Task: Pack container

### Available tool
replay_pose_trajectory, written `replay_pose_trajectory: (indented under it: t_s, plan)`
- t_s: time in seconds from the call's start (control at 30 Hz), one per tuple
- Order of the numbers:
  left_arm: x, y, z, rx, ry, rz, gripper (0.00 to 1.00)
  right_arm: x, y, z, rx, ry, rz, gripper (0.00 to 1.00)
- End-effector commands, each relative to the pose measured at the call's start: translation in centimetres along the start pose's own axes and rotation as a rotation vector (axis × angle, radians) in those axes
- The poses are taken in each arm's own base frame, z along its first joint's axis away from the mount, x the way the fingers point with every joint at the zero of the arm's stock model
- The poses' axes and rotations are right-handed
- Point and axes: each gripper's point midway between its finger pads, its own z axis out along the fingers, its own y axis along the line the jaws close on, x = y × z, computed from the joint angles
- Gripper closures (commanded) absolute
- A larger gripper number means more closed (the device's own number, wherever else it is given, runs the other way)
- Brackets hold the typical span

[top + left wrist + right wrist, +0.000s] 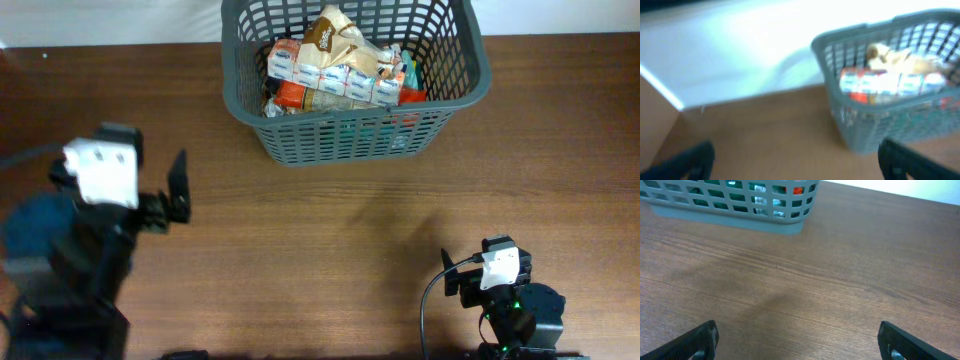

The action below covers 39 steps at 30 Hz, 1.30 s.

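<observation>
The container, a dark grey lattice basket (340,138), stands at the far middle of the wooden table. It holds several snack packets (340,68): a row of white and blue ones, orange ones and a brown bag on top. In the left wrist view the basket (875,120) is ahead to the right, blurred, with the packets (885,82) showing over its rim. My left gripper (175,195) (795,165) is open and empty, left of the basket. My right gripper (455,275) (800,342) is open and empty above bare wood, with the basket (740,202) far ahead.
A white wall (740,50) runs behind the table's far edge. Bare brown table top (330,240) lies between the two arms and the basket. A black cable (428,300) loops beside the right arm.
</observation>
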Motion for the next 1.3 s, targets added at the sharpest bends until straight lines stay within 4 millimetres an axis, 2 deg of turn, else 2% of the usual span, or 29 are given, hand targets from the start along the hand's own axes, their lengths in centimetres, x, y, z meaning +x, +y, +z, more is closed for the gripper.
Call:
replay_pose_trajectory:
  t_s: [0.0, 0.17, 0.4, 0.6, 0.9, 1.27]
  plan:
    - [4.4, -2.6, 0.2, 0.102, -0.041, -0.003, 0.01, 0.1, 0.3, 0.1, -0.015, -0.004, 0.008, 0.01]
    - [10.8, -4.4, 1.1, 0.122, -0.091, 0.013, 0.01, 0.1, 0.3, 0.1, -0.015, -0.004, 0.008, 0.01]
    - [17.1, -7.0, 3.0, 0.164, -0.230, 0.045, 0.01, 0.1, 0.3, 0.1, -0.015, -0.004, 0.008, 0.01]
    - [19.6, -7.4, 3.6, 0.169, -0.223, 0.046, 0.01, 0.1, 0.3, 0.1, -0.015, -0.004, 0.008, 0.01]
    - [23.5, -7.9, 4.4, 0.178, -0.117, 0.036, 0.01, 0.1, 0.3, 0.1, -0.015, -0.004, 0.008, 0.01]
    - [23.4, -7.5, 4.4, 0.158, -0.130, 0.037, 0.01, 0.1, 0.3, 0.1, -0.015, -0.004, 0.008, 0.01]
